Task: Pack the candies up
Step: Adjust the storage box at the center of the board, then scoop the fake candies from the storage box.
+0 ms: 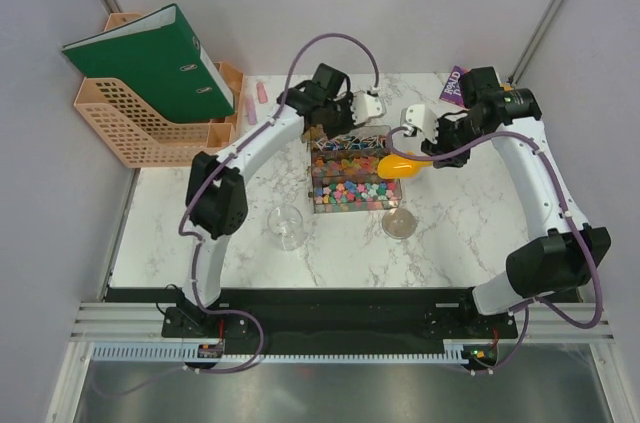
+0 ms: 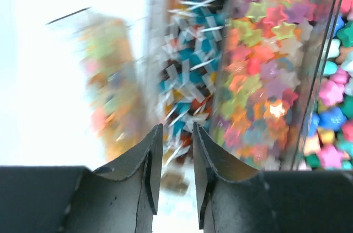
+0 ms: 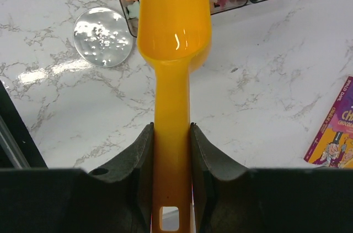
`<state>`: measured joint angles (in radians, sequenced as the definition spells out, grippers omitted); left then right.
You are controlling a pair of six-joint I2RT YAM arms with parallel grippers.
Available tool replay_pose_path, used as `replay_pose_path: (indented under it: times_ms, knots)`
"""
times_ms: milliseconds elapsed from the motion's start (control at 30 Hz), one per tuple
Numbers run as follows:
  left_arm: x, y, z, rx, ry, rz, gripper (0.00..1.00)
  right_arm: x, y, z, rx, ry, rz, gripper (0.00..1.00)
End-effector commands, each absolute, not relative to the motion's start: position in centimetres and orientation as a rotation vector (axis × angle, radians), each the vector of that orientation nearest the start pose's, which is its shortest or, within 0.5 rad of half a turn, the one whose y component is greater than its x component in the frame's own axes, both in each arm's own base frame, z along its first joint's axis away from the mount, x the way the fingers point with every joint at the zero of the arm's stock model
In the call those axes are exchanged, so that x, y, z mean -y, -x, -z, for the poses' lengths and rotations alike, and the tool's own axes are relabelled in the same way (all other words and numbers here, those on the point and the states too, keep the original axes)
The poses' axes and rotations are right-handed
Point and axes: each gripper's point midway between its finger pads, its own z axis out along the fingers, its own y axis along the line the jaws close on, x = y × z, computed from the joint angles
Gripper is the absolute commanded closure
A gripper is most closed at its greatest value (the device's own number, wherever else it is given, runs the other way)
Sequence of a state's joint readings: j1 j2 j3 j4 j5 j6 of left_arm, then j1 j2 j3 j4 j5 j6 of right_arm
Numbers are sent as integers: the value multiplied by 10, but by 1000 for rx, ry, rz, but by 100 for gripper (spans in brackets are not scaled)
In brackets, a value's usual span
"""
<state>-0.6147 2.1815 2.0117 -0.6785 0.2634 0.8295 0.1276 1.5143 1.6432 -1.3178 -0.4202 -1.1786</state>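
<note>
A clear cup and a flat round lid lie apart before the candies (image 1: pixel 345 188). Right gripper (image 3: pixel 172 128) clamps one scoop (image 3: pixel 174 18); left gripper (image 2: pixel 176 131) narrowly parted, empty.

The top view looks steeply down from above and behind the arm bases at its bottom edge, far enough back to take in the whole table (image 1: pixel 450 243). The left wrist view peers past the left gripper (image 2: pixel 176 134) at lower centre, very close to the clear box (image 2: pixel 265 51). The right wrist view looks down past the right gripper (image 3: pixel 171 129) from higher, with that box along its top edge. All three views share the box.
</note>
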Motion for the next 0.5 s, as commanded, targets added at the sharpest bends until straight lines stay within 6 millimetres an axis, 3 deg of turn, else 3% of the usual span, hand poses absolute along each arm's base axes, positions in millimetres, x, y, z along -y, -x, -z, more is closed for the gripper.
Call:
replay_pose_path:
  times_ms: [0, 33, 200, 233, 467]
  knots:
    - [300, -461, -228, -1755, -1376, 174, 66, -80, -285, -227, -2087, 1752, -273, 100]
    - [283, -453, -223, -1803, -1361, 137, 97, -80, -287, -223, -2108, 1763, -258, 100]
    - [231, -418, -189, -1961, -1328, 111, 98, -85, -301, -230, -2142, 1784, -132, 100]
    - [223, -406, -172, -2006, -1343, 129, 98, -86, -302, -229, -2148, 1786, -123, 100]
    - [201, -367, -120, -2134, -1401, 175, 98, -89, -299, -216, -2179, 1887, -30, 100]
